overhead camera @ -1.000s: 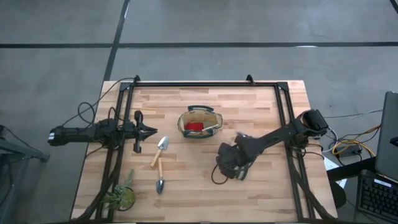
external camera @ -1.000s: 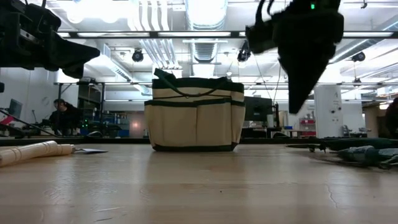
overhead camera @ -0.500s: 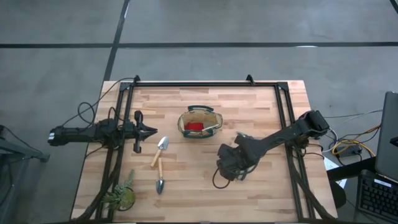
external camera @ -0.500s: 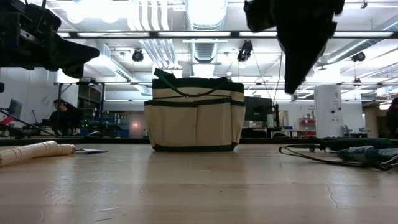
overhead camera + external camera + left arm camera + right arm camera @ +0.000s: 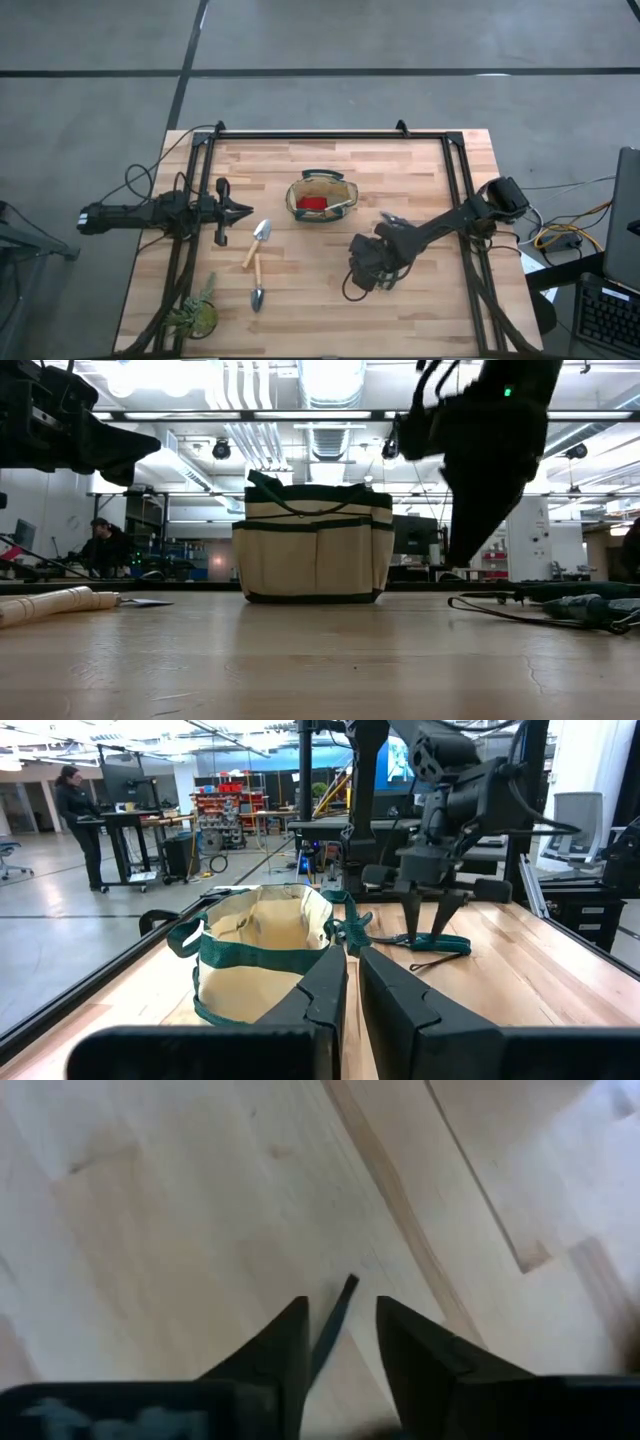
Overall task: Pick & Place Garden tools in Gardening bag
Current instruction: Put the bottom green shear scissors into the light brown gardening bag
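The olive-tan gardening bag stands upright on its base at the table's middle, with a red item inside. Two trowels lie flat to its left. Dark pruning shears lie on the table, mostly under my right arm; their thin loop sticks out. My right gripper hangs open just above the table, and a thin dark strip of the shears lies below the gap. My left gripper hovers shut to the left of the bag, holding nothing.
A green leafy plant sits at the near left corner. A dark frame runs along the table's far and side edges. Bare wood lies near the front edge. A person stands in the room beyond the table.
My right gripper rose a little, then came down toward the table beside the shears, shifting slightly toward the table's left. The bag, trowels and left arm have stayed put.
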